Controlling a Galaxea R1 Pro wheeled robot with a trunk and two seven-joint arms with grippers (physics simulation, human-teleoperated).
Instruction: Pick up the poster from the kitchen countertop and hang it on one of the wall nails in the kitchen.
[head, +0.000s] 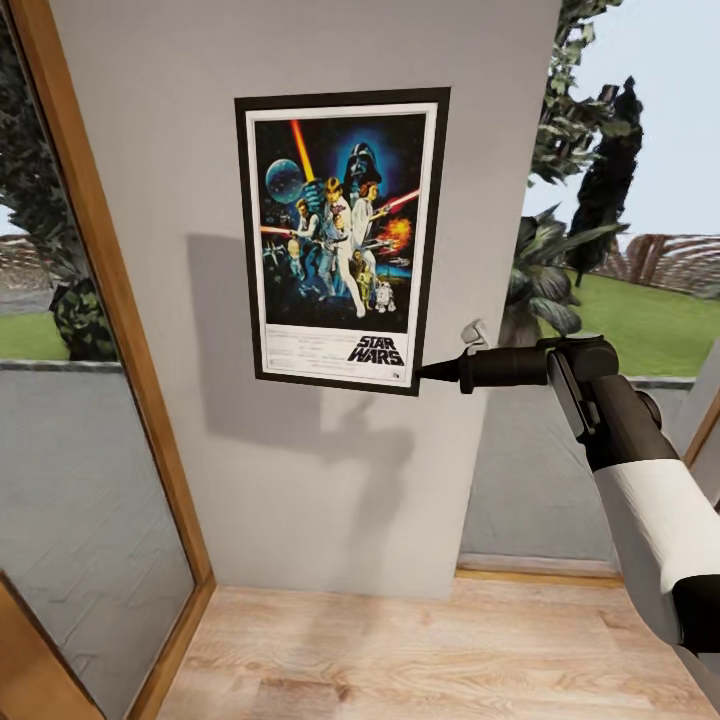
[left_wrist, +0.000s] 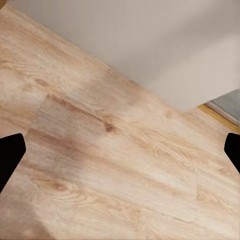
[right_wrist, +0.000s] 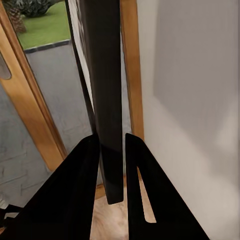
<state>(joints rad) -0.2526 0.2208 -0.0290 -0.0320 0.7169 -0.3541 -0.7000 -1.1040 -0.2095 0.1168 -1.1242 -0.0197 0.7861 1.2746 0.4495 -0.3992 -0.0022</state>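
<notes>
We find the poster (head: 342, 240) upright in front of the grey wall (head: 300, 480), long axis vertical, our right gripper (head: 425, 373) clamped on its lower right frame edge, reaching from the right.

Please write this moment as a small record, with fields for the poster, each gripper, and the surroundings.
poster: poster upright in front of the grey wall, held at its lower right corner
right gripper: right gripper shut on the poster's black frame edge
left gripper: left gripper open, holding nothing, pointing down at the wooden floor
surroundings: wood-framed window beside the wall, garden outside
task stage: poster in front of the wall; a nail cannot be seen
</notes>
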